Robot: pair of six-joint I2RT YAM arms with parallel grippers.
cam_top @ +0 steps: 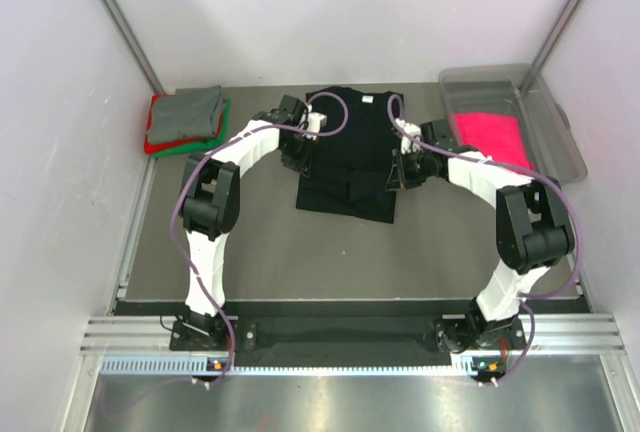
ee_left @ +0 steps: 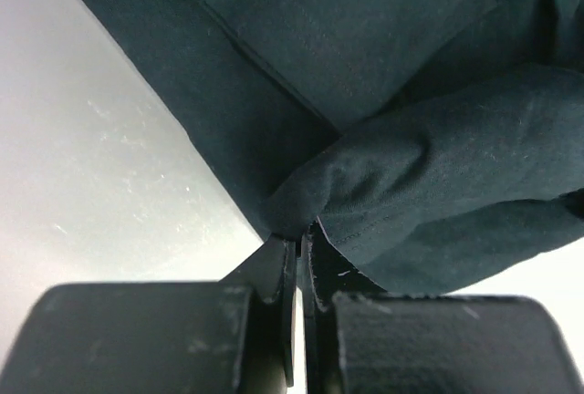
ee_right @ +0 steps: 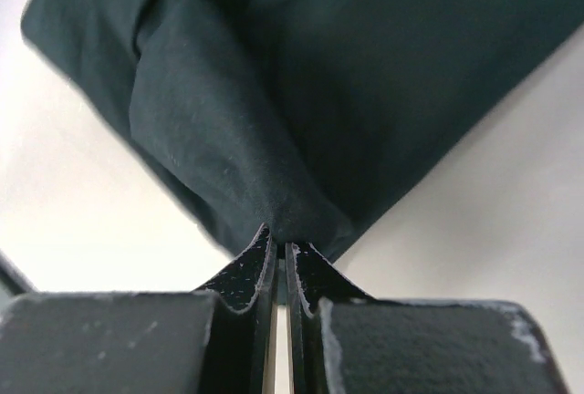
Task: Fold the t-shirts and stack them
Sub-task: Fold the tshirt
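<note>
The black t-shirt (cam_top: pixel 350 147) lies at the table's middle back, partly folded, its lower part doubled over. My left gripper (cam_top: pixel 300 155) is at its left edge, shut on a bunched fold of the black cloth (ee_left: pixel 411 184). My right gripper (cam_top: pixel 397 174) is at its right edge, shut on a pinch of the black cloth (ee_right: pixel 237 148). A folded stack at the back left has a grey t-shirt (cam_top: pixel 188 110) on top, a red one (cam_top: pixel 153 130) and a green one (cam_top: pixel 205 145) under it. A hot-pink t-shirt (cam_top: pixel 490 135) lies in the bin.
A clear plastic bin (cam_top: pixel 553 117) stands at the back right against the right wall. White walls close in the left, back and right sides. A metal rail (cam_top: pixel 340 337) runs along the near edge by the arm bases.
</note>
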